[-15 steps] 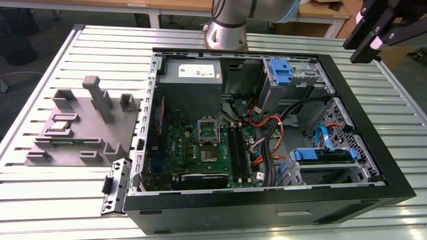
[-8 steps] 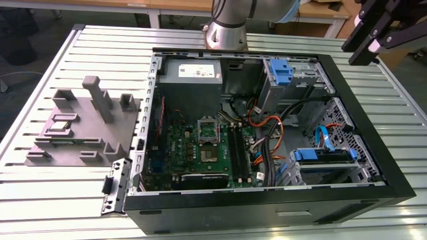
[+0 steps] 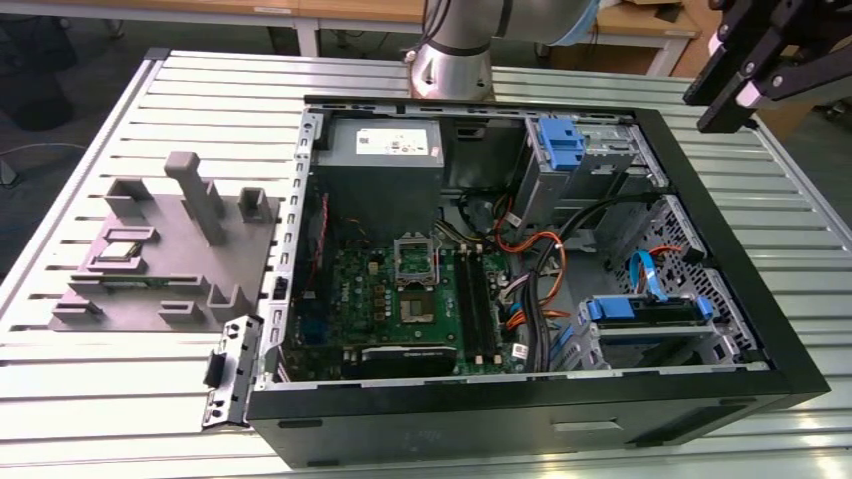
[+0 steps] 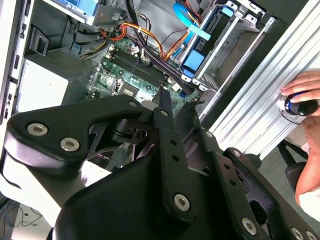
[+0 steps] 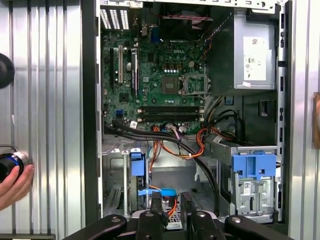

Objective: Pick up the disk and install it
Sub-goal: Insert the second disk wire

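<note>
- Two blue-framed carriers are seen inside the open computer case (image 3: 785, 371). The one standing in the bay beside the power supply (image 3: 383, 145) shows grey metal and a white label in the first wrist view, so it is judged to be a drive bay with a blue latch.
- One other blue carrier (image 3: 645, 311) is seated in the drive cage at the case's near right corner, with a blue ribbon cable (image 3: 639, 271) run to it. It is taken for the disk, the part to be lifted.
- The hand (image 3: 752, 75) is held high, outside the case and above its rim, at the exterior view's right. Its two black fingers (image 5: 156, 202) are parted with a modest gap, and nothing is held between them.
- From the hand, the disk lies between 6 and 7 o'clock in the exterior view, well apart from it and lower, within the case walls.
- The disk's long axis is judged to run roughly from 9 to 3 o'clock in the exterior view, with the blue bracket at its upper face.
- The motherboard (image 3: 406, 289) lies at about 9 o'clock from the disk, with orange and black cables between them.
- The case rests on a slatted metal desk (image 3: 160, 419), and a grey fixture (image 3: 160, 249) stands at 9 o'clock from the case.
</note>
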Robot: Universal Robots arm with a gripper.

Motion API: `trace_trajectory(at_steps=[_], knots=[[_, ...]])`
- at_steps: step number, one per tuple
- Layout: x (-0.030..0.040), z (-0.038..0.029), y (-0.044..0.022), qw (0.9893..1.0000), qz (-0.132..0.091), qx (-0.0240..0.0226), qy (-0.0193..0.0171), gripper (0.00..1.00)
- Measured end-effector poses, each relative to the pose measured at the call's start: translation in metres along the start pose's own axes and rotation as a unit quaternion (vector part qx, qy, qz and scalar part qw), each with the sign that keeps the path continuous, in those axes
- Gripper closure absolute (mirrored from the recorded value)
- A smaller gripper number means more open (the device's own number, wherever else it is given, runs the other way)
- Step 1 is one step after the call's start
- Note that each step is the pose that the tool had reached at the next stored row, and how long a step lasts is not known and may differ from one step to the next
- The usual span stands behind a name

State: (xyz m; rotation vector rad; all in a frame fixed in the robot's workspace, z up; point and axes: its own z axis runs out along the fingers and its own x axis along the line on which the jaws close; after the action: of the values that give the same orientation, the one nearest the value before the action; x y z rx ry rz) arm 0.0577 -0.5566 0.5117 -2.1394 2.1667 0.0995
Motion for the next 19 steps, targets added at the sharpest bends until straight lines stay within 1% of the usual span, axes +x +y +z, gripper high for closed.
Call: trace_trajectory(at_steps=[9, 19], knots=[[-0.003, 0.0048, -0.011, 1.0, 0.0, 0.0, -0.0001, 0.71], [-0.0052, 0.0076, -0.0232, 1.0, 0.0, 0.0, 0.0, 0.71]])
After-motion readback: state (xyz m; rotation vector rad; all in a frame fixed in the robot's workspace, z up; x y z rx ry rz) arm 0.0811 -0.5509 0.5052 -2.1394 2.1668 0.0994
